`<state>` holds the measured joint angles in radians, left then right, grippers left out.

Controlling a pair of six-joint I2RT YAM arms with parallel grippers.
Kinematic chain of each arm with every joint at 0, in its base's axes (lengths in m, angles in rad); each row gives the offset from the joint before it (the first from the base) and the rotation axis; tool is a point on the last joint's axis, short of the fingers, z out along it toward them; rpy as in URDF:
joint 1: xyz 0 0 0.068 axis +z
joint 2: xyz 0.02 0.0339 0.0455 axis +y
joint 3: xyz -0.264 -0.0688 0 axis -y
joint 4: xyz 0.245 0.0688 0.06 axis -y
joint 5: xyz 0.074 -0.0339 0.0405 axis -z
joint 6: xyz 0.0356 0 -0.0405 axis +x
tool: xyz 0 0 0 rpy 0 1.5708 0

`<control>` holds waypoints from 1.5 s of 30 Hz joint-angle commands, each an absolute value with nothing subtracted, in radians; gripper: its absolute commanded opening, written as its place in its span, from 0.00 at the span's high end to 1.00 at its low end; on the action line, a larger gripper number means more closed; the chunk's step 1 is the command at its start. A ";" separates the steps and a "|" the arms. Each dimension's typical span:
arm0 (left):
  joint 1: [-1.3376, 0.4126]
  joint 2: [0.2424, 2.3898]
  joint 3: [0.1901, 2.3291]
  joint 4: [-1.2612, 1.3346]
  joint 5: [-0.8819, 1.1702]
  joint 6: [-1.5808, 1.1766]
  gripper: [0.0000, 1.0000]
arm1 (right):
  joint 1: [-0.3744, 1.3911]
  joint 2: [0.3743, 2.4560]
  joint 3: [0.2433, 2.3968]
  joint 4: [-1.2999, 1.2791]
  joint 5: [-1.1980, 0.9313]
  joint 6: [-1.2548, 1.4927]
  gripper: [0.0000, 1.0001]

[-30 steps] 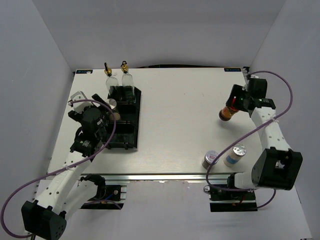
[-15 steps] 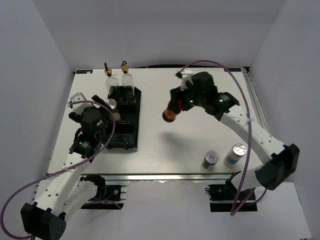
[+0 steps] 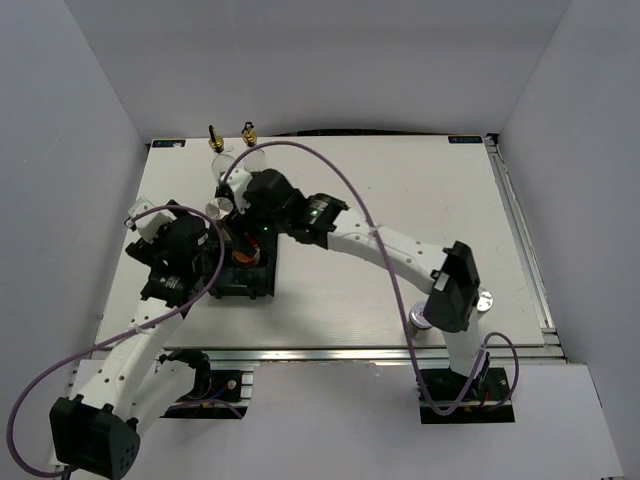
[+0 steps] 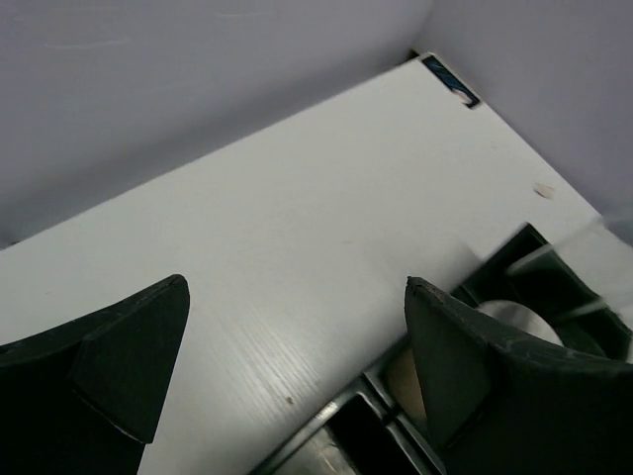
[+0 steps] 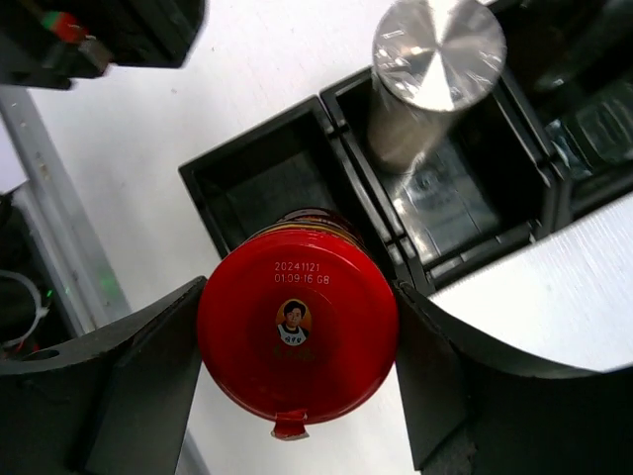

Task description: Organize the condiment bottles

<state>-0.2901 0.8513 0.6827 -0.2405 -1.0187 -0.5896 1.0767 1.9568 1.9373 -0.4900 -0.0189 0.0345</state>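
My right gripper [image 5: 297, 336] is shut on the red-capped dark jar [image 5: 297, 332], its fingers pressed on both sides of the cap. It holds the jar [image 3: 243, 252] tilted over the near compartments of the black tray [image 5: 252, 193]. A silver-lidded shaker [image 5: 438, 54] stands in a middle compartment. Two clear glass bottles with gold tops [image 3: 213, 140] [image 3: 247, 132] stand at the tray's far end, partly hidden by the right arm. My left gripper [image 4: 297, 366] is open and holds nothing, just left of the tray [image 4: 435, 435]; a silver lid [image 4: 519, 322] shows beyond its right finger.
Two more shakers stand near the table's front right, one silver lid [image 3: 484, 298] and one beside it [image 3: 418, 320], both partly hidden by the right arm's base link. The right arm stretches diagonally across the table. White walls close in the table on three sides.
The right arm has swung from the right side of the table across to the tray, carrying the red-capped jar. The left gripper has shifted slightly left and stays open.
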 commanded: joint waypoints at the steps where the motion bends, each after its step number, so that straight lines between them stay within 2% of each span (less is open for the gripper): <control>1: -0.232 0.836 0.718 -0.353 -1.135 -0.676 0.02 | 1.100 1.999 2.092 -0.337 0.069 0.023 1.00; 10: -0.212 0.735 0.660 -0.275 -1.060 -0.638 0.02 | 1.120 2.131 2.095 -0.172 0.089 0.029 1.00; 21: -0.213 0.686 0.644 -0.242 -1.009 -0.617 0.02 | 1.120 2.292 2.197 -0.127 0.055 0.058 0.99; 22: -0.212 0.681 0.637 -0.233 -0.997 -0.614 0.02 | 1.121 2.296 2.195 -0.126 0.052 0.061 0.91; 23: -0.212 0.677 0.632 -0.226 -0.989 -0.603 0.02 | 1.121 2.302 2.195 -0.127 0.052 0.064 0.69; 25: -0.213 0.670 0.627 -0.218 -0.979 -0.601 0.02 | 1.123 2.303 2.192 -0.133 0.048 0.067 0.45; 26: -0.212 0.672 0.629 -0.219 -0.976 -0.598 0.02 | 1.123 2.298 2.184 -0.133 0.043 0.071 0.26; 27: -0.213 0.678 0.632 -0.219 -0.974 -0.598 0.02 | 1.123 2.293 2.178 -0.135 0.035 0.071 0.11; 36: -0.212 0.693 0.658 -0.233 -0.927 -0.583 0.02 | 1.123 2.169 2.096 -0.146 -0.029 0.051 0.11; 42: -0.212 0.646 0.658 -0.212 -0.843 -0.565 0.02 | 1.118 2.007 1.947 -0.120 0.178 0.052 0.11; 45: -0.212 0.643 0.661 -0.173 -0.775 -0.551 0.02 | 1.101 1.878 1.786 -0.091 0.273 0.067 0.11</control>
